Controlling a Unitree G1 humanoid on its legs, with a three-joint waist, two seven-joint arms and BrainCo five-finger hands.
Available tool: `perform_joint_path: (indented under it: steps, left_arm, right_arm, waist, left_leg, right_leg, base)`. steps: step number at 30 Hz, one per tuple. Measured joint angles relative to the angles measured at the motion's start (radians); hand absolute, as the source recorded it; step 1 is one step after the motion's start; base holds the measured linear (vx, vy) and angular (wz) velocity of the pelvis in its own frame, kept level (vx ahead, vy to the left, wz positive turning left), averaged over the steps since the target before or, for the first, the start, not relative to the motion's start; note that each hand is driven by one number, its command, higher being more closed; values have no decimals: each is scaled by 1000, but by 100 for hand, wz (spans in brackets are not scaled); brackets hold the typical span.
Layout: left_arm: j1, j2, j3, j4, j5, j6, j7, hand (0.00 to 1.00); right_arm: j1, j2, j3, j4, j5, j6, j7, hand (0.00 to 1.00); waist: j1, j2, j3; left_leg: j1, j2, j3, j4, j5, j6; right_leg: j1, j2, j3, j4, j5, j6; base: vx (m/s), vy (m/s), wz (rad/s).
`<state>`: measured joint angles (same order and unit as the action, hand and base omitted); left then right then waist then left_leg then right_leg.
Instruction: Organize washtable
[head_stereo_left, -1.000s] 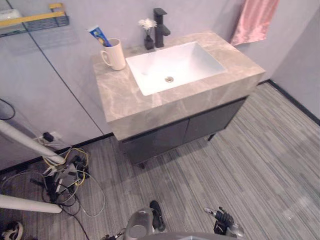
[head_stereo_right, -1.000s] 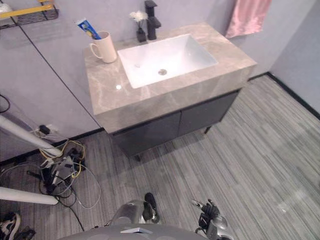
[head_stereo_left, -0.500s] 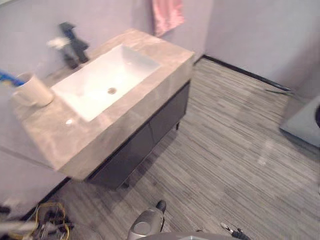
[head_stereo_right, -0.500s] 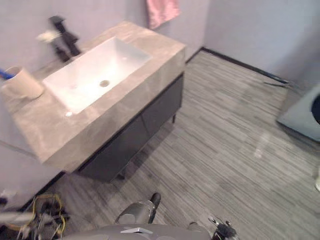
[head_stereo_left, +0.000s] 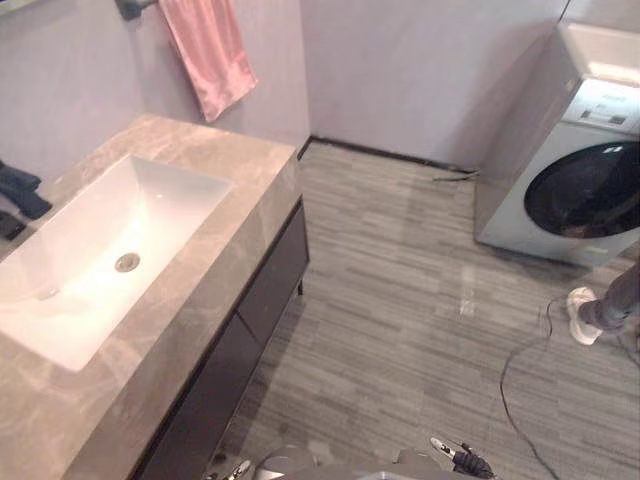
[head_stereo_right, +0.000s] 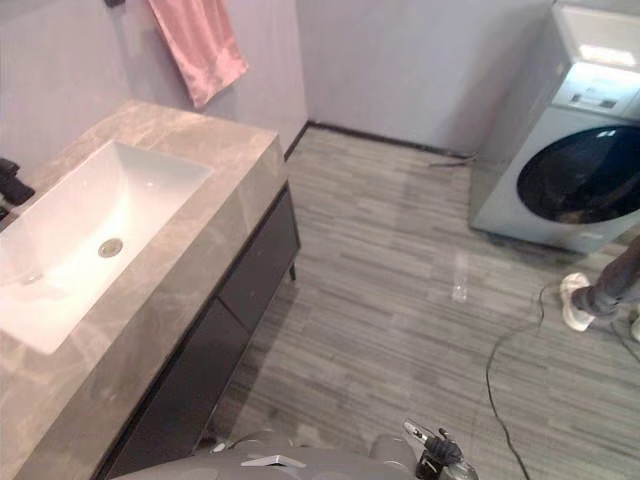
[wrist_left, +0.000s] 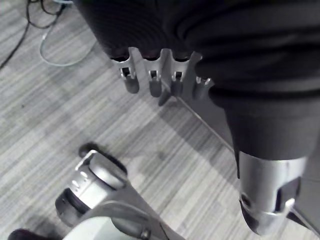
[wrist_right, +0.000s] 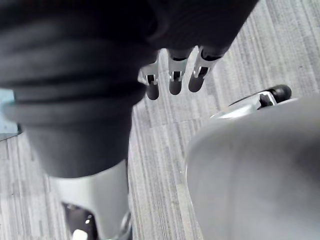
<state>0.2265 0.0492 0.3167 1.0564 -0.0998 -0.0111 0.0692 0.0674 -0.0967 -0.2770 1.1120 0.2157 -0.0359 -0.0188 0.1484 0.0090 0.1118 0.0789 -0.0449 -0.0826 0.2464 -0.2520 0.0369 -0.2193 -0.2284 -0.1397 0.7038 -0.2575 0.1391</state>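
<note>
The marble washtable (head_stereo_left: 215, 290) stands at the left, with a white sink (head_stereo_left: 90, 270) sunk into it and a drain (head_stereo_left: 127, 262) in the basin. A dark faucet (head_stereo_left: 18, 190) shows at the left edge. A pink towel (head_stereo_left: 210, 55) hangs on the wall behind the counter. My left hand (wrist_left: 150, 75) hangs low over the floor, fingers relaxed and holding nothing. My right hand (wrist_right: 173, 75) also hangs beside me, open and holding nothing; its fingertips (head_stereo_left: 460, 462) show at the bottom of the eye views.
A silver-grey washing machine (head_stereo_left: 570, 150) with a dark round door stands at the right wall. A person's leg and white shoe (head_stereo_left: 585, 315) show at the right edge. Striped grey floor (head_stereo_left: 400, 300) stretches between the dark cabinet (head_stereo_left: 255, 320) and the machine.
The camera has swung to the right: the cup, toothpaste and flower have left the picture, and the washing machine and the person's shoe have come in. Both hands still hang low.
</note>
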Motion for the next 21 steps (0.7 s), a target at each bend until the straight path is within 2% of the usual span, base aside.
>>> perform_joint_path:
  steps: [1,3,4,5,6,9,10,19,21]
  left_arm:
    - [4,-7,1,2,0,1,-1,0]
    - [9,-2,1,2,-1,3,-4,0]
    - [8,19,0,2,0,3,-10,0]
    - [-2,18,5,13,0,6,-11,0]
    - [-2,0,6,23,0,5,-14,0]
    - [3,-9,4,45,0,4,-9,0]
    - [-38,17,29,42,0,2,2,0]
    - [-37,16,29,44,0,2,0,0]
    - [-37,14,28,47,0,2,-2,0]
  right_arm:
    - [-17,-3,11,-1,-4,-3,-1,0]
    - [-28,6,11,-1,-3,-7,-2,0]
    - [-19,24,6,1,-2,-7,-3,0]
    - [-10,22,-10,2,0,-5,-3,0]
    - [-2,14,-24,5,0,-6,-6,0]
    - [21,-4,-88,31,4,-5,-12,0]
    - [45,40,-114,37,80,1,-2,0]
    - [45,41,-115,37,81,2,-2,0]
    - [43,41,-116,36,84,2,-2,0]
  waist:
    - [1,7,-1]
    - [-2,-2,-5]
    - [-6,-42,0]
    - [0,-25,3]
    - [-5,-8,-4]
    - [-33,27,-26]
    - [-59,-41,-54]
    - [-64,-36,-56]
    - [-80,-31,-61]
  left_leg:
    - [10,29,25,1,-7,-12]
    - [14,45,35,17,-19,-31]
    - [21,29,27,36,-34,-41]
    - [39,52,12,47,-59,-43]
    - [42,68,3,53,-60,-44]
    - [35,105,-31,58,-48,-62]
    - [41,74,-88,-63,-49,-75]
    - [47,74,-83,-68,-49,-75]
    - [47,74,-83,-72,-49,-75]
  right_leg:
    - [-14,-8,-79,-93,5,-32]
    - [-12,21,-107,-278,95,-57]
    - [-7,26,-94,-380,262,-69]
    - [9,47,-102,-367,227,-82]
    - [27,67,-100,-395,228,-83]
    - [86,122,-124,-528,267,-95]
    - [167,120,-146,-803,446,-76]
    - [168,120,-143,-802,447,-76]
    - [168,119,-143,-802,447,-76]
  base:
    - [92,-80,-68]
    - [55,-123,-47]
    - [42,-240,-40]
    - [52,-270,-40]
    - [107,-237,-36]
    - [76,-109,-4]
    - [0,0,0]
    - [1,1,-1]
    - [0,0,0]
